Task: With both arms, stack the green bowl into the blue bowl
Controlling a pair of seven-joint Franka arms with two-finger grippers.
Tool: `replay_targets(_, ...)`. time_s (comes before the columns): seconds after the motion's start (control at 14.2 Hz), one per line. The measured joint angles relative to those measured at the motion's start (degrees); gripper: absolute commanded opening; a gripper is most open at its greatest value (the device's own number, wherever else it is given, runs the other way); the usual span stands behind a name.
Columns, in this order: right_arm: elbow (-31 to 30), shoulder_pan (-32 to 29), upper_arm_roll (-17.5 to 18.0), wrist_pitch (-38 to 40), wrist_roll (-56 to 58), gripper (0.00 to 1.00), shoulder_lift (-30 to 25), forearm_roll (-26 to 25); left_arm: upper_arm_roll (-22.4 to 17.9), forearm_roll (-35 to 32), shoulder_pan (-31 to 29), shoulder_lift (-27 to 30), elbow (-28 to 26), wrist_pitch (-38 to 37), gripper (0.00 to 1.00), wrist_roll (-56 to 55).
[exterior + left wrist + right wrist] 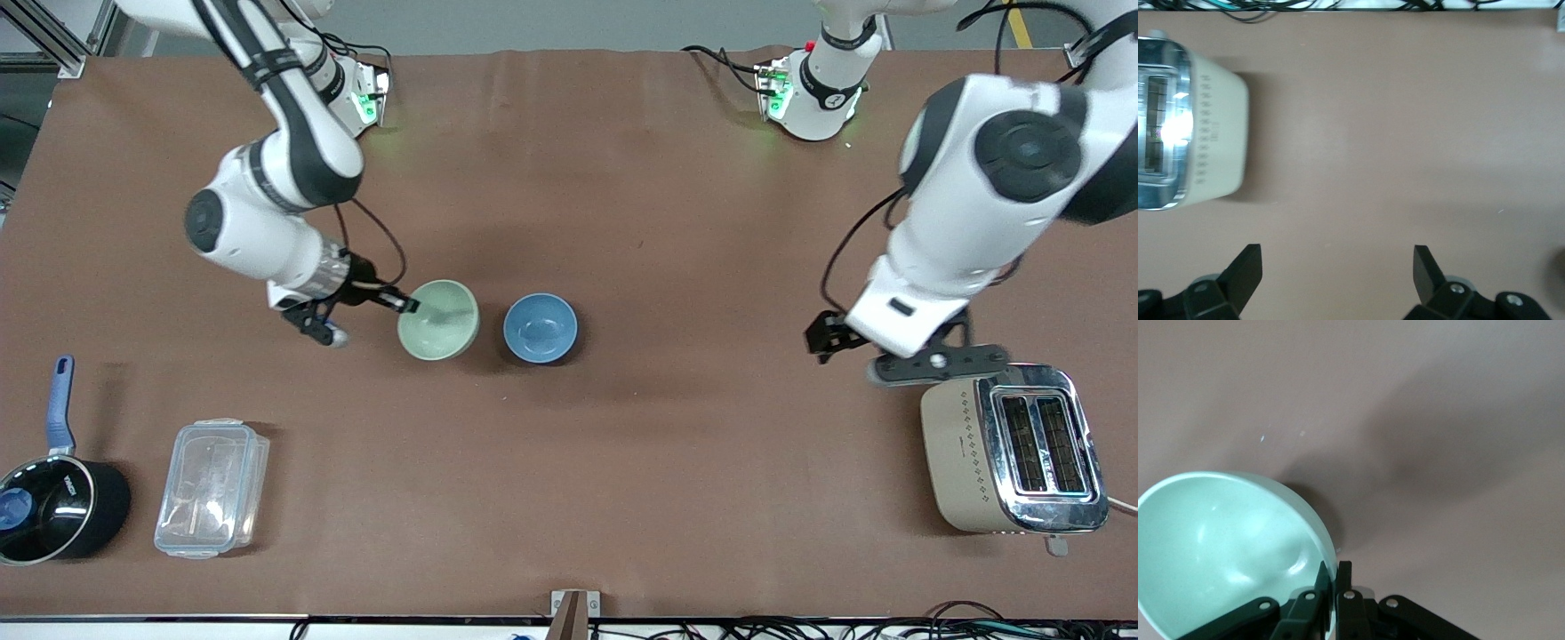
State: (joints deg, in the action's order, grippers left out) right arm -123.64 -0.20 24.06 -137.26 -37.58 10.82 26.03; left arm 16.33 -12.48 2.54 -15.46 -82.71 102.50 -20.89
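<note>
Green bowl [437, 319] hangs mid-table above the brown table [622, 178], tipped a bit, and I've got the right gripper [407, 305] pinched on its rim at the side toward the right arm's end; in the right wrist view the fingers [1344, 577] are narrow with the pale rim of that bowl [1225, 547] clamped between them, one finger inside, one outside. Blue bowl [540, 327] is just beside the green bowl, toward the left arm's end, upright, not touching it as far as I can see, about level with it from the front camera. Using the blue bowl as my landmark: the toaster [1013, 449] is well apart from it toward the left arm's end and nearer the front camera; the clear plastic container [212, 487] is nearer the front camera and toward the right arm's end; the black saucepan [49, 507] with the blue handle is further still toward that end, beside the container. Left gripper [876, 351] hangs in the air over bare table just beside the toaster, well apart from the blue bowl, and that arm is moving. In the left wrist view its fingers [1245, 270] are spread wide with nothing between them, only table below, and the toaster [1185, 127] shows off to one edge.
</note>
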Motion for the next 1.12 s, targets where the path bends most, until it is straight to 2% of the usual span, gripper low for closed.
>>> replay_targets(0.14,0.1,0.3,3.5,-3.9,-7.0,0.00,2.2,-3.5,0.1,1.0,-2.6,2.7,-0.2,-3.2,1.00,5.1)
replay_targets(0.49,5.1,1.0,7.2,-5.7,-27.6,0.00,10.6,-23.2,-0.2,5.1,-6.5,11.0,-4.1,-8.0,1.00,13.2)
replay_targets(0.63,8.3,1.1,9.3,-5.7,-35.1,0.00,14.4,-28.7,-1.9,8.0,-6.3,14.4,-6.4,-9.0,1.00,14.3)
replay_targets(0.91,10.9,1.9,10.8,-5.8,-38.7,0.00,17.9,-30.6,-4.1,9.7,-5.0,20.0,-12.6,-9.3,1.00,15.3)
replay_targets(1.12,10.9,3.2,11.2,-5.7,-39.3,0.01,18.8,-30.6,-4.5,10.4,-4.6,21.3,-13.9,-9.3,1.00,15.2)
